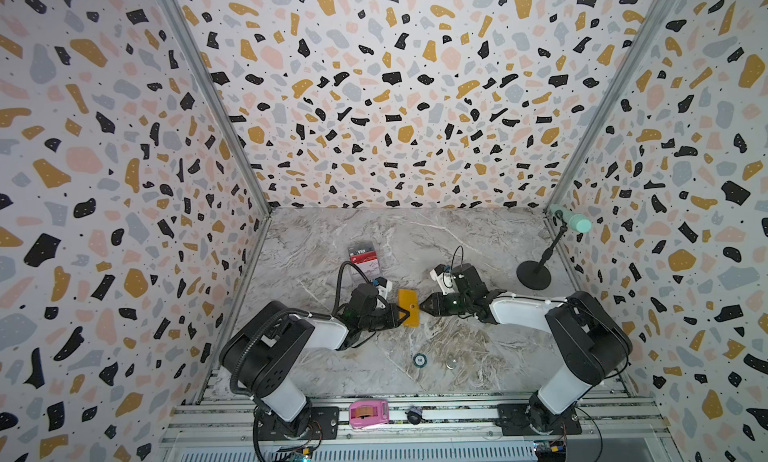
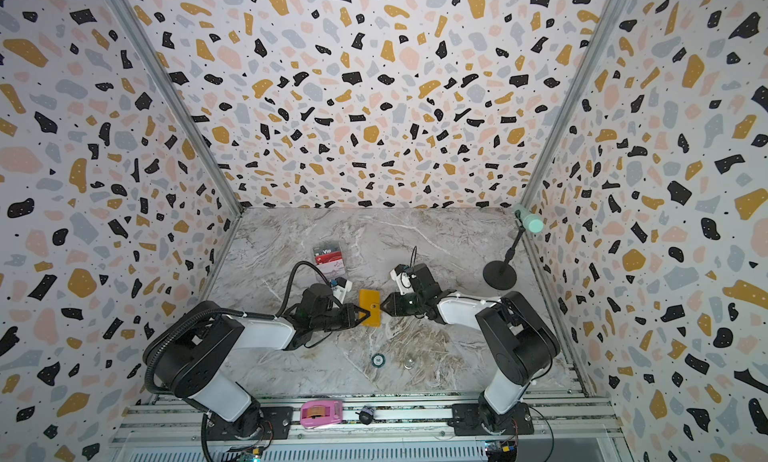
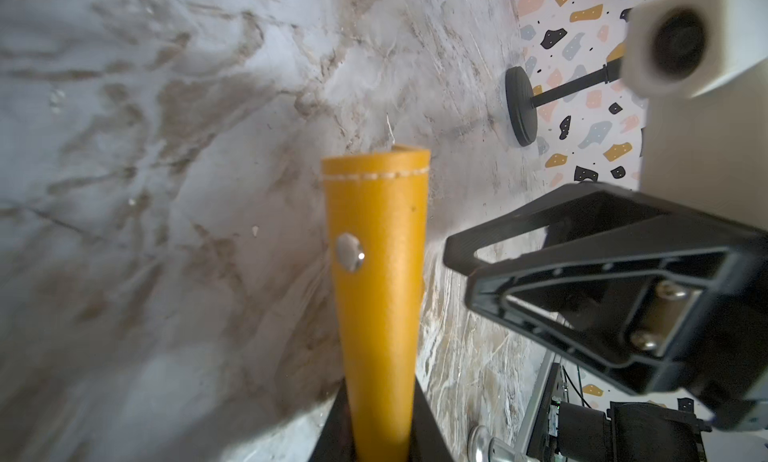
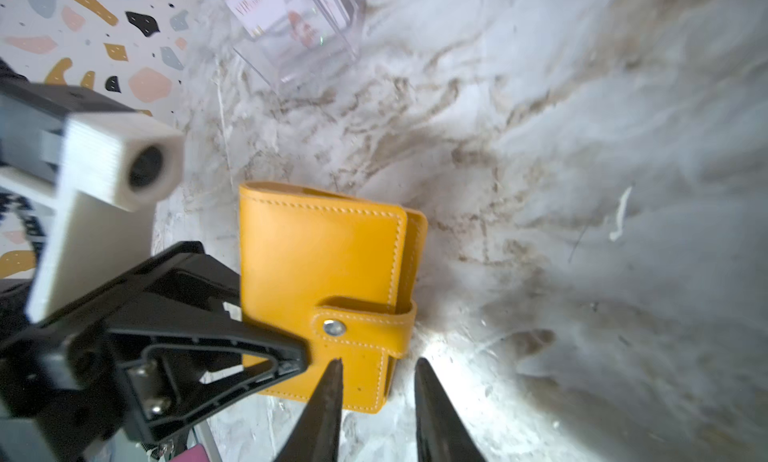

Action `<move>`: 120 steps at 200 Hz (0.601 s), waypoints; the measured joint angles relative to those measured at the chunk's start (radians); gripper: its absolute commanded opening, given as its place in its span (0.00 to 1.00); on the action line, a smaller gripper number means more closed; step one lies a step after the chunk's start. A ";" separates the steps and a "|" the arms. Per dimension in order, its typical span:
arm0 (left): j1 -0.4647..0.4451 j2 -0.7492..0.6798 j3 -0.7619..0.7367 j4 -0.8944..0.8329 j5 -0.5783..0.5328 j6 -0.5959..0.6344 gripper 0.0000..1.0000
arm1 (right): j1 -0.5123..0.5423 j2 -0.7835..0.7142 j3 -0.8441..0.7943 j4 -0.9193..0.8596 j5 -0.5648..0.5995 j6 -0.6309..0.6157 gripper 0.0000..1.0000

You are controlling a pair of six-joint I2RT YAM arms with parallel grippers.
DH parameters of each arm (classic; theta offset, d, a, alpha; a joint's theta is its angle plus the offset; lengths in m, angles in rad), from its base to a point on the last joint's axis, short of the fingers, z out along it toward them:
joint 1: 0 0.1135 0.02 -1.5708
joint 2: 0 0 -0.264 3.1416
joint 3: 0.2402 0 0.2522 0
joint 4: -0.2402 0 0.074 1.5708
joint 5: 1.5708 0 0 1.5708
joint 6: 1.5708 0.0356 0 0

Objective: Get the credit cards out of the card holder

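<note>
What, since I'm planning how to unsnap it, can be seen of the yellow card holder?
The card holder is mustard-yellow, leather-looking, with white stitching, book-shaped and closed; its tab is fastened by a silver snap. It is held tilted above the marble table. The left gripper clamps one edge; the right gripper, open, sits at the tab side.

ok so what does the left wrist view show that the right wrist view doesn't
Only the left wrist view: the black stand's round base by the wall. Only the right wrist view: the clear acrylic card stand with cards in it. Both: the closed mustard card holder above the marble table, gripped at its edge by the left gripper, with the right gripper open beside it.
</note>
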 measured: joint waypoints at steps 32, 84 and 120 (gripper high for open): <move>0.000 -0.042 0.013 -0.055 -0.023 0.046 0.10 | 0.005 -0.024 0.062 -0.034 0.008 -0.001 0.51; -0.001 -0.098 0.039 -0.106 -0.039 0.100 0.10 | 0.056 -0.027 0.101 -0.043 0.016 -0.002 0.54; -0.001 -0.150 0.039 -0.124 -0.052 0.119 0.10 | 0.069 -0.027 0.105 -0.045 0.027 0.002 0.53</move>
